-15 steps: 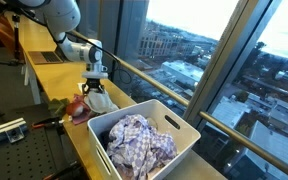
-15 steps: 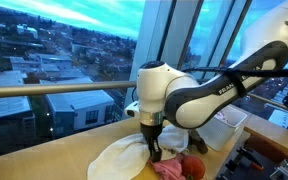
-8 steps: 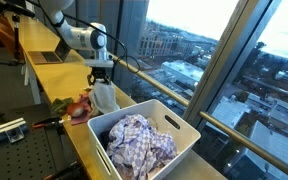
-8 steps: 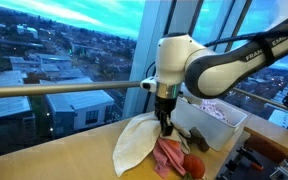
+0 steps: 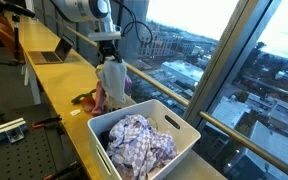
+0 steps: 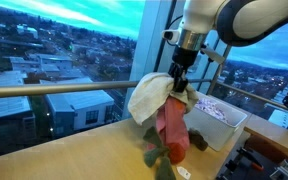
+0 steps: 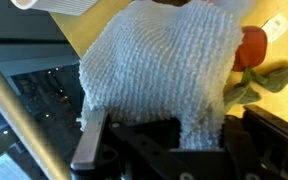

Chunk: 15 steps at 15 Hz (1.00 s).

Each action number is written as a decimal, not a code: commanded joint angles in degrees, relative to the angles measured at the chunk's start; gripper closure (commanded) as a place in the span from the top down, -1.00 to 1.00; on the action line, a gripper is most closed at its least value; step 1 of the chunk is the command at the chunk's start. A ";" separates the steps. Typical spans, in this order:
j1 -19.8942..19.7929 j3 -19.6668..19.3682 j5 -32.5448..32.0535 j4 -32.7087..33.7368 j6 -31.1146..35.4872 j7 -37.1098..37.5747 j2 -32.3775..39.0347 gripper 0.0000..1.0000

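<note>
My gripper (image 5: 109,60) is shut on a white knitted cloth (image 5: 111,80) and holds it in the air above the wooden counter, with a pink-red cloth (image 6: 170,128) hanging with it. Both show in both exterior views; the white cloth (image 6: 149,98) drapes to one side of the gripper (image 6: 180,78). In the wrist view the white cloth (image 7: 164,60) fills the space between the fingers (image 7: 184,135). A red and green item (image 7: 254,55) lies on the counter below. The white bin (image 5: 189,133) holds a checked cloth (image 5: 134,140).
The bin also shows at the window side (image 6: 224,120). A laptop (image 5: 46,55) sits farther along the counter (image 5: 64,80). A metal rail (image 5: 164,90) runs along the window. A perforated bench (image 5: 4,135) stands beside the counter.
The gripper has risen from the counter with the white and pink cloths, lifting them clear and moving toward the bin.
</note>
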 commanded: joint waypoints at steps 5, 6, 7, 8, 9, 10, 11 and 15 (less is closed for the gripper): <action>-3.25 -2.84 0.55 -2.11 -4.63 -0.62 -13.27 -1.00; -3.83 -3.31 0.61 -2.33 -5.01 -0.74 -14.62 -1.00; -4.57 -3.87 0.64 -2.60 -5.42 -0.86 -15.98 -1.00; -5.25 -4.48 0.44 -2.79 -5.83 -0.94 -17.17 -1.00; -5.96 -5.12 0.34 -2.90 -6.26 -1.12 -18.29 -1.00; -6.73 -5.81 0.51 -2.98 -6.84 -1.46 -19.40 -1.00; -7.40 -6.48 0.51 -3.23 -6.95 -1.56 -20.26 -1.00; -10.18 -9.33 0.94 -2.86 -7.38 -3.44 -22.21 -1.00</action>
